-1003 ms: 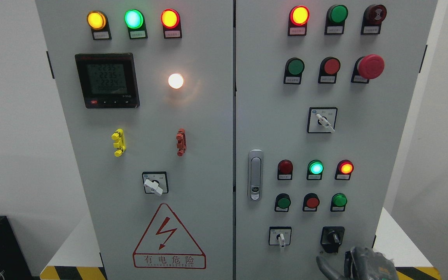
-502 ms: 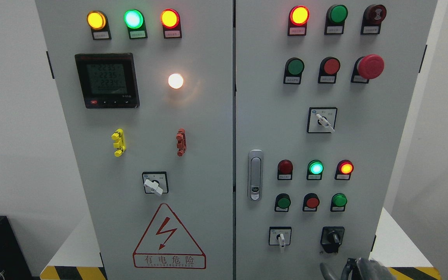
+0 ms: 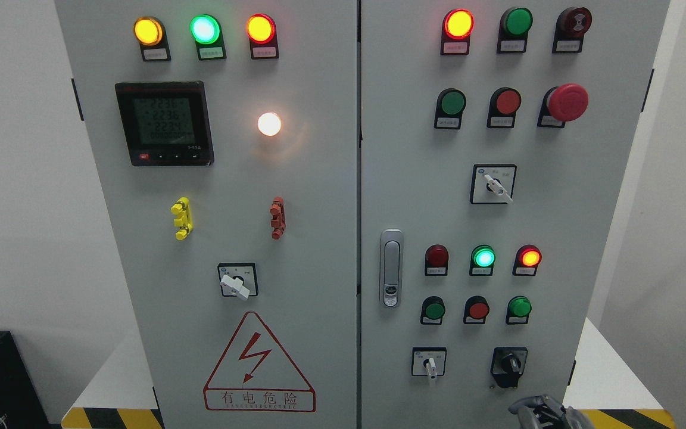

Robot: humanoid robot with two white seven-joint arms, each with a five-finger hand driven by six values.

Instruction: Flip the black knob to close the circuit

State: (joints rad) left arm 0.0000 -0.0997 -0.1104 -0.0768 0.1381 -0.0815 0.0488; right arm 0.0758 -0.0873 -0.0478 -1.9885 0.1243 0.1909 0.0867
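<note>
Locating knob: black knob [image 3: 510, 362] sits low on the cabinet's right door.
Right hand [image 3: 542, 410]: at the bottom edge, fingers curled, holding nothing.
Bearing: knob at 11 o'clock from it, near, apart.
Knob axis: roughly upright.

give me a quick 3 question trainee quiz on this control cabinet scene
1. True or false: the right hand is gripping the black knob.
2. Which lamp in the left door's top row is green? A) left B) middle C) right
3. Fill in: the red mushroom button sits on the ____ door.

Key: 1 false, the hand is below the knob, apart from it. 2 B, the green lamp is between two others. 3 right.
</note>
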